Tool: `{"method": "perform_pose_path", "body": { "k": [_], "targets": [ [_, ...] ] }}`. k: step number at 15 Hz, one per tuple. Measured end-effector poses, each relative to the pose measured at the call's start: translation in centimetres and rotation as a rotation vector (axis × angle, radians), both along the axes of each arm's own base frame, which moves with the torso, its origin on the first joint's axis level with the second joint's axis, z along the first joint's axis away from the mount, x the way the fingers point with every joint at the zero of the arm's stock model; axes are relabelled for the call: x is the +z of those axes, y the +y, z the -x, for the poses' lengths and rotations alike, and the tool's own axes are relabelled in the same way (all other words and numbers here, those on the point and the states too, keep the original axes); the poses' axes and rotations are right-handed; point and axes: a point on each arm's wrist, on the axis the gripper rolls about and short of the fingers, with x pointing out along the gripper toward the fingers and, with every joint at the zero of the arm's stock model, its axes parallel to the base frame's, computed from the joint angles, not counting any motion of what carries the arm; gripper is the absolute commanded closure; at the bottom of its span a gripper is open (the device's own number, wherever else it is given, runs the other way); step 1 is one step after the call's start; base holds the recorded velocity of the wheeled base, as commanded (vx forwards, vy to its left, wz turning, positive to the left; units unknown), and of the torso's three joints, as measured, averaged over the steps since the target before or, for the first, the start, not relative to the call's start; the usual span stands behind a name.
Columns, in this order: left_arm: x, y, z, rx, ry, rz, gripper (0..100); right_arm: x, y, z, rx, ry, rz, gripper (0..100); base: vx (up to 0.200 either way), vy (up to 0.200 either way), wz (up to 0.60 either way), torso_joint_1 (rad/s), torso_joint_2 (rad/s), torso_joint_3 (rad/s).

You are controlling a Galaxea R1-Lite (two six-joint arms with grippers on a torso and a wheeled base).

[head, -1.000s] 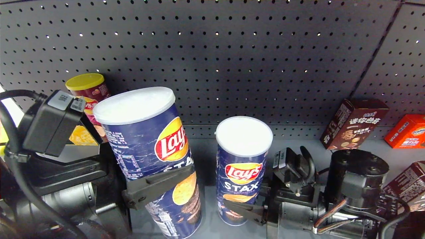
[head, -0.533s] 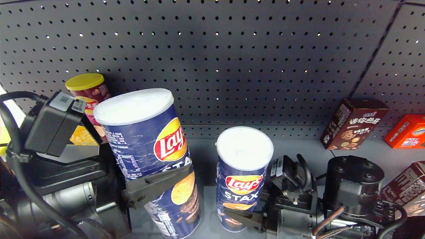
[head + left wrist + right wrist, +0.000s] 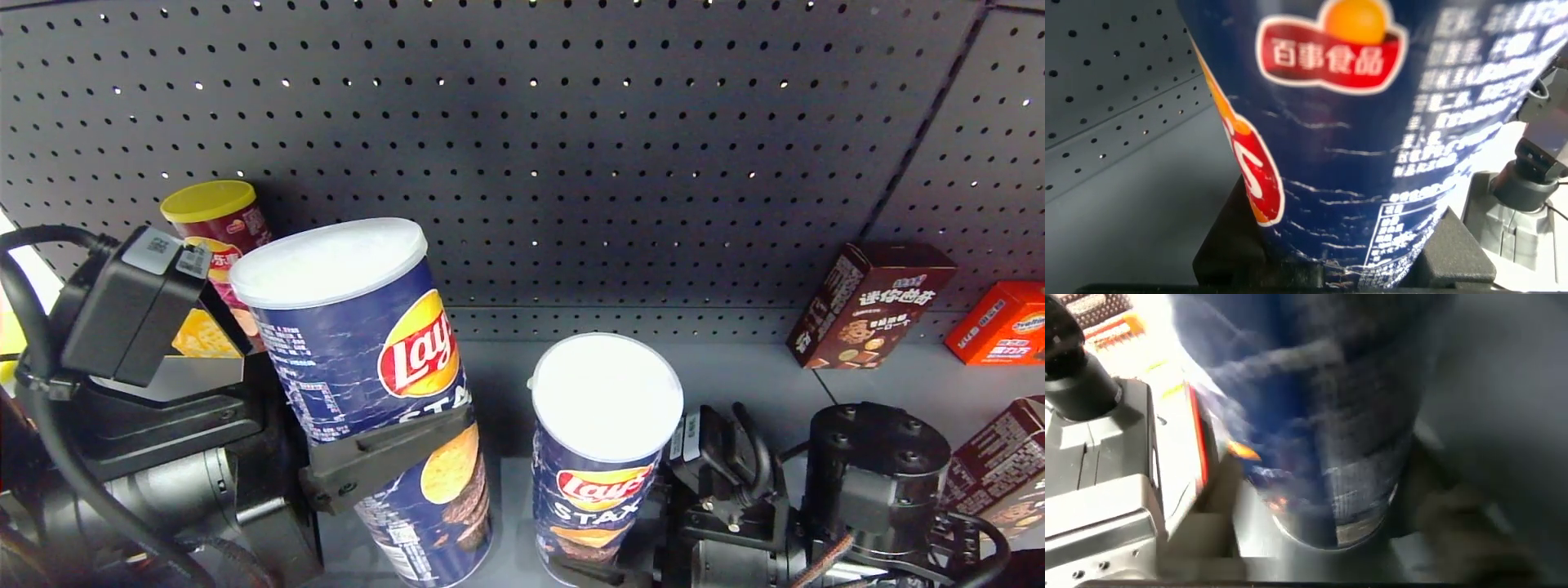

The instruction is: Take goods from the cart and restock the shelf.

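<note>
Two blue chip cans with white lids are in my grippers in front of the grey shelf. The left can leans a little, and my left gripper is shut on its lower half. A dark finger crosses its front. In the left wrist view this can stands between both fingers of the left gripper. The right can is upright and lower in the head view, with my right gripper opening at its base. The right wrist view shows that can in the right gripper.
A perforated dark back wall closes the shelf. A red can with a yellow lid stands at the back left. Brown boxes and an orange box sit on the right. Bare shelf lies between the cans and those boxes.
The right can and right arm have come down and nearer in the head view, the lid looking larger. The left can and left arm have hardly moved.
</note>
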Motion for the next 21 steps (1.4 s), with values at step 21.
{"method": "perform_pose_path", "body": {
  "k": [21],
  "targets": [
    [-0.7,-0.1,0.4,-0.009,0.015,-0.018,100,2.3,-10.6,12.6,-0.303,-0.131,-0.046,0,0.000,0.000,0.00,0.000,0.00,0.000]
  ]
}}
